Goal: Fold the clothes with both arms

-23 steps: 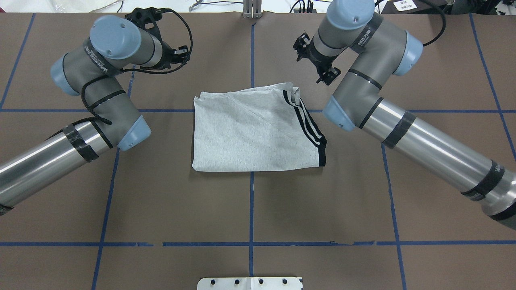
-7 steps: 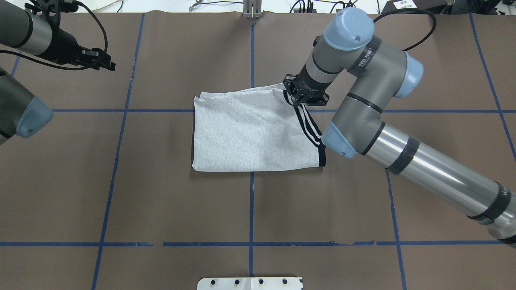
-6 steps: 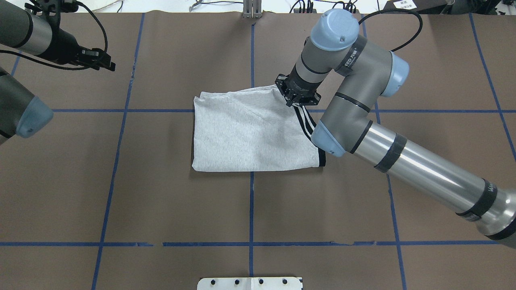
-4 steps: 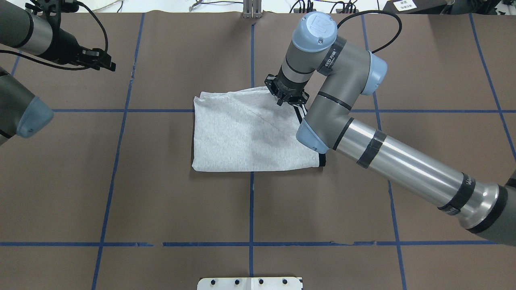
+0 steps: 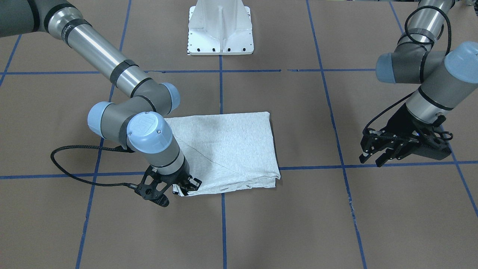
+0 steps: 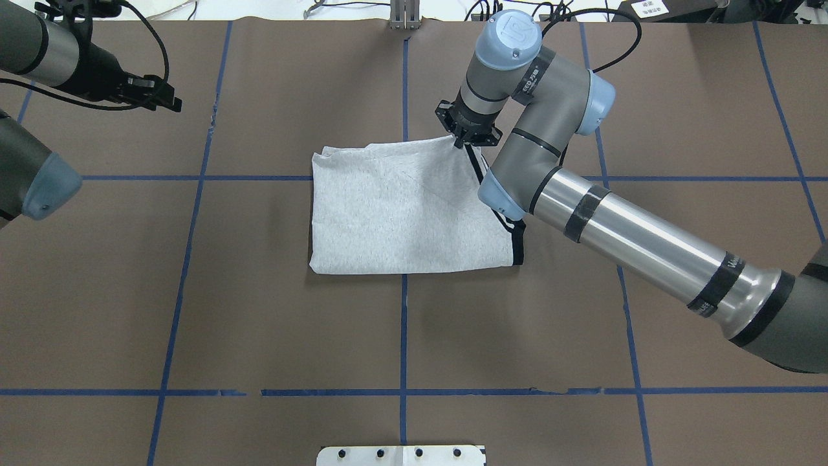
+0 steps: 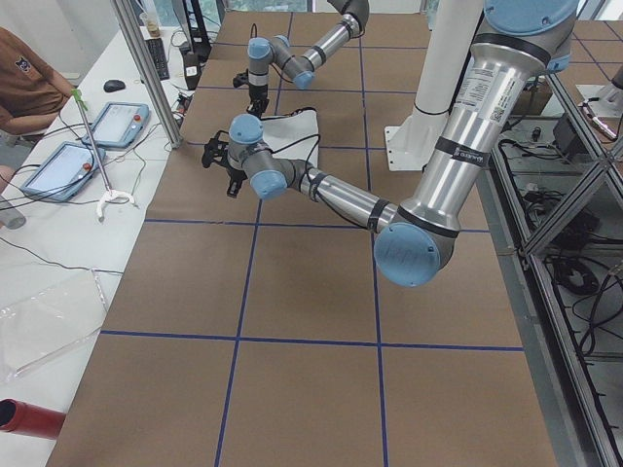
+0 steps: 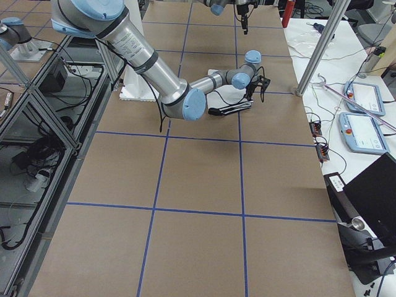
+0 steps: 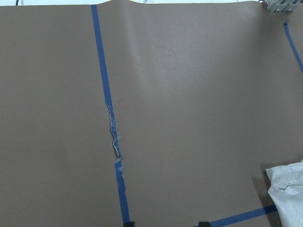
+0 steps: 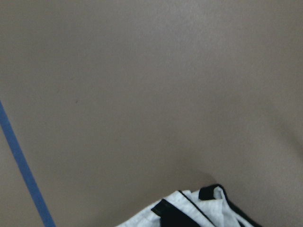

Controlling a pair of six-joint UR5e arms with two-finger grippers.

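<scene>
Gripping: right gripper (image 6: 467,134) clamped on the T-shirt (image 6: 401,207) at its far right corner.
T-shirt: folded, lying flat mid-scene on the table (image 6: 259,323) (black-striped edge to the right).
Idle: left gripper (image 5: 373,157), fingers apart and empty, hovers far left, well apart from it.

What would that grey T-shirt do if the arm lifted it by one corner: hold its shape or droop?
Probably droop: the T-shirt lies in soft, creased layers flat on the table. Likely light too, as thin cloth. The fold might come undone, since the right tool is only at one corner.
</scene>
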